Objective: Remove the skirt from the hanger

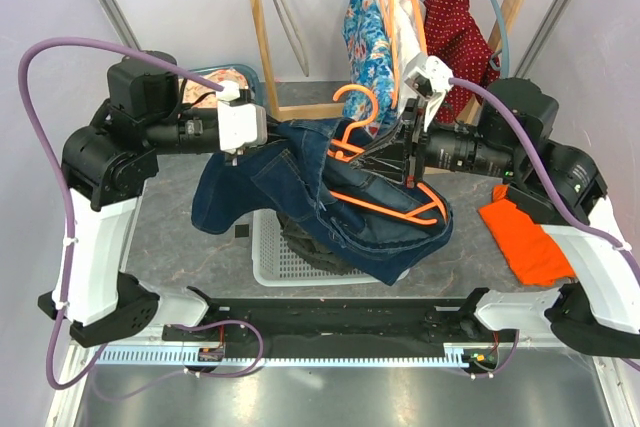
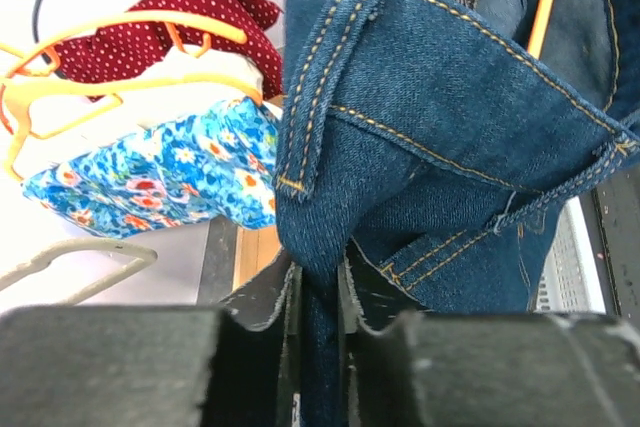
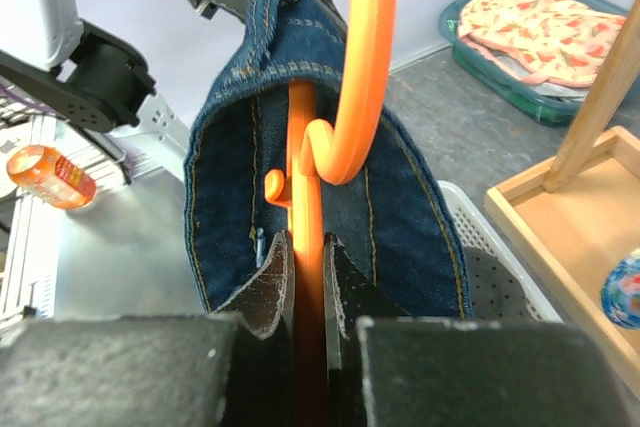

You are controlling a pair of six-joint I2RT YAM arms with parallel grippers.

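The desk [image 1: 180, 232] carries a white basket [image 1: 272, 259]. Above that basket hangs the denim skirt [image 1: 300, 182], draped over the orange hanger [image 1: 385, 205]. Above the basket's left side, the left gripper [image 2: 320, 292] has its jaws pinching a denim fold. Above its right side, the right gripper [image 3: 308, 282] has its jaws clamped on the hanger's shoulder bar.

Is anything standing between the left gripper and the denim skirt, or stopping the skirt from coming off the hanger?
Nothing between them: the left gripper pinches a fold of the denim skirt. The orange hanger, clamped by the right gripper, sits inside its waistband.
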